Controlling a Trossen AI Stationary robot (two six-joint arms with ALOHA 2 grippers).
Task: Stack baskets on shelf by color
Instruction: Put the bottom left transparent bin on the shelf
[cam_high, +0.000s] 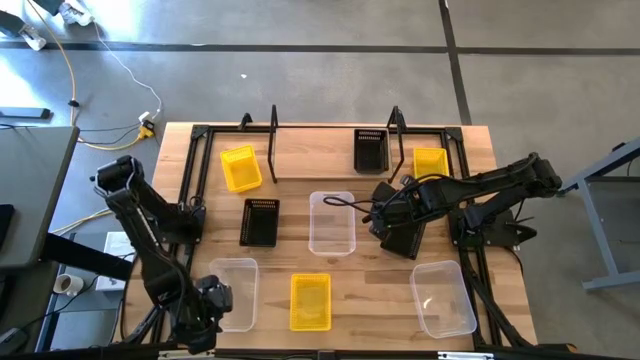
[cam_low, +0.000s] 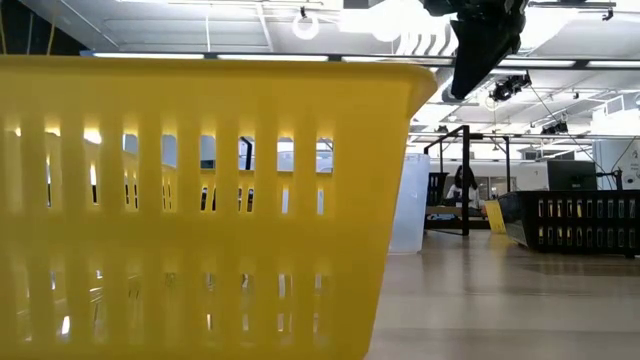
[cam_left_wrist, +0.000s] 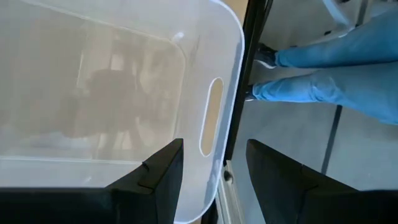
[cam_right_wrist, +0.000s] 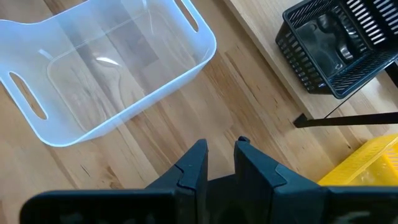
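Wood table (cam_high: 370, 280) carries the shelf (cam_high: 320, 150) at upper frame. A black basket sits there. Other baskets lie scattered below.

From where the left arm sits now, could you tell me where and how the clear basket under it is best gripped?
Grip the clear basket by its short end wall at the handle slot. It sits upright and open-topped, so that thin rim is free from above. The left tool already straddles the wall with its fingers open, one inside and one outside; coming straight down looks best.
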